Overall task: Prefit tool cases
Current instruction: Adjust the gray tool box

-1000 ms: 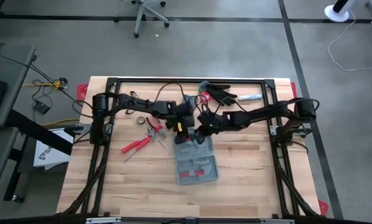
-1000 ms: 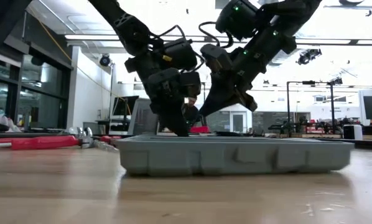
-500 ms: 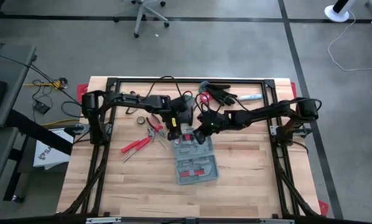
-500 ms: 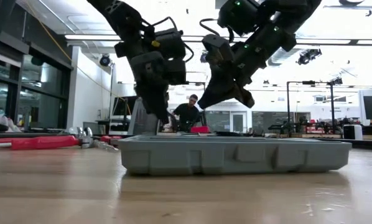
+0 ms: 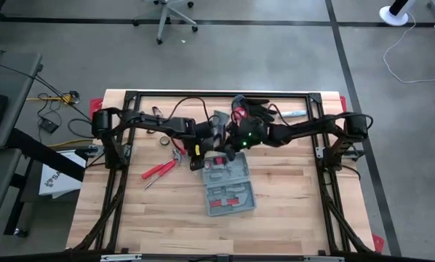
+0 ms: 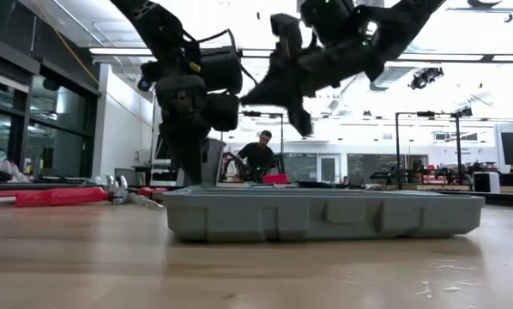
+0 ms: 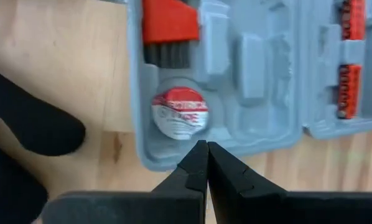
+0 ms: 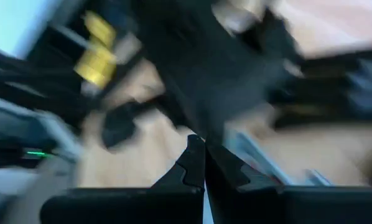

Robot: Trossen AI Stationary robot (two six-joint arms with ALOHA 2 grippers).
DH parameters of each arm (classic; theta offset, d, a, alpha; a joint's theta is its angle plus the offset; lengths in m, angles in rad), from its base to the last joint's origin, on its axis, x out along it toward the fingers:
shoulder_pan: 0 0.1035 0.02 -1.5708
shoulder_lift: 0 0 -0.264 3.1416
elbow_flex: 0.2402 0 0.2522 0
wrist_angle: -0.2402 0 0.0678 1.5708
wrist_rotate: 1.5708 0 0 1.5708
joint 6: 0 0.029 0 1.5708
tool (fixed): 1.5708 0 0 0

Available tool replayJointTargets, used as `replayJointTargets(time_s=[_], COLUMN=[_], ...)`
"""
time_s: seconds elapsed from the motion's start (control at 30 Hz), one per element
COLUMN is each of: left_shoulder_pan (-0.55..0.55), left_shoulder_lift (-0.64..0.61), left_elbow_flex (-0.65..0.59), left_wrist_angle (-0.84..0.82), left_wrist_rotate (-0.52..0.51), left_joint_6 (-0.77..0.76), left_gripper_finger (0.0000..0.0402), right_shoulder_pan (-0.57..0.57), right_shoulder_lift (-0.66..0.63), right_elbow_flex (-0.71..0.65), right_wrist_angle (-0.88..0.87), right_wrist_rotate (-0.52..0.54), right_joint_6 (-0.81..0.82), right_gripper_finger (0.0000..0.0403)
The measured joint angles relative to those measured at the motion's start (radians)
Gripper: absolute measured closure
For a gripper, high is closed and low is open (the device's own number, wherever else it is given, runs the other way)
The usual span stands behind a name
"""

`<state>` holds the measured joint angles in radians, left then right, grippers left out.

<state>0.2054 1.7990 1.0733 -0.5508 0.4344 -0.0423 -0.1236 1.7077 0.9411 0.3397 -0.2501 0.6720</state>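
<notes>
The grey-blue tool case (image 5: 230, 186) lies open on the wooden table, its moulded inside up, with red-handled tools in it. In the left wrist view a round red-and-white piece (image 7: 180, 112) sits in a recess of the case (image 7: 254, 74). My left gripper (image 5: 196, 161) is shut, pointing steeply down at the case's far left corner (image 7: 150, 160). My right gripper (image 6: 301, 127) is shut with nothing in it and hangs raised over the case's far end (image 5: 227, 161), tipped near level. My left gripper (image 7: 206, 149) stands with its shut fingertips at the rim of the case's far left corner (image 7: 173, 163), coming from above and slanting. I cannot tell whether the fingertips touch the rim. The case lies flat on the table.
Red-handled pliers (image 5: 159, 169) and other loose tools (image 5: 178, 150) lie left of the case, with a small roll (image 5: 161, 140) behind them. Black gloves (image 5: 260, 110) lie at the far edge. A person (image 6: 258, 156) stands in the room beyond. Bare wood stretches along the near side.
My left gripper has slid toward the table's left along the case's far end to its corner, staying shut. My right gripper has risen and tipped up toward level, still shut. The case has kept still.
</notes>
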Motion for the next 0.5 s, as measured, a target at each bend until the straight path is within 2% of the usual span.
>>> replayJointTargets(time_s=[0.27,0.5], left_shoulder_pan=[-0.03,-0.031], left_shoulder_lift=[-0.087,-0.263], left_elbow_flex=[-0.016,-0.232], left_wrist_angle=[0.06,0.348], left_wrist_rotate=[-0.033,-0.061], left_joint_6=[-0.064,-0.264], left_gripper_finger=[0.0401,0.0401], right_shoulder_pan=[-0.039,-0.032], right_shoulder_lift=[0.023,0.132], right_elbow_flex=[-0.095,-0.116], right_wrist_angle=[0.38,0.697], right_wrist_rotate=[-0.129,-0.156], right_joint_6=[0.094,0.229], right_gripper_finger=[0.0403,0.0403])
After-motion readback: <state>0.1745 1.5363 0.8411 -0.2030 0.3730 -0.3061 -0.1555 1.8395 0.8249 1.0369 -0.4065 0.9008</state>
